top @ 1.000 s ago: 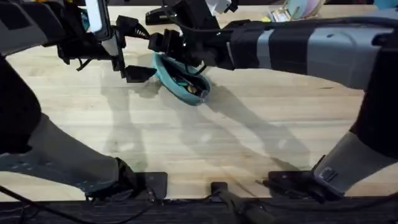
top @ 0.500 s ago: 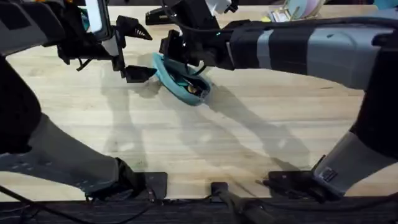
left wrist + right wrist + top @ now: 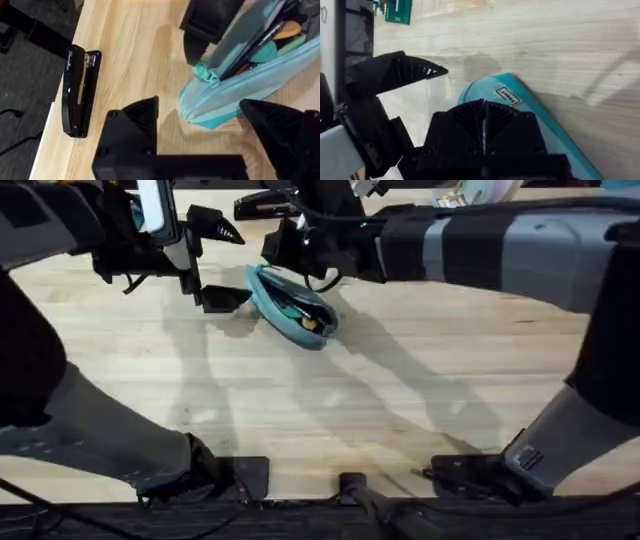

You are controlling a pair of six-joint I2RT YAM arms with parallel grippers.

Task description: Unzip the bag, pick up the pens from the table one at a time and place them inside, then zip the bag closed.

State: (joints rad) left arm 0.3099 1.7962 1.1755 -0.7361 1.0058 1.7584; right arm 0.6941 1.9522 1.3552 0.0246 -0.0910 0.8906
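One teal bag [image 3: 291, 304] unzipped, pens [image 3: 252, 44] inside, left gripper [image 3: 221, 264] wide, right gripper [image 3: 485, 120] closed.

bag's [image 3: 530, 107] zipper perhaps behind right pincer [image 3: 485, 117]

Pale plank-grained wood spans most of the overhead frame. In the left wrist view, dark grey carpeted floor [image 3: 25, 75] lies left of the wood's edge, and a black stapler [image 3: 79, 90] rests beside that edge. Colourful clutter [image 3: 470, 194] sits at the overhead's top right.
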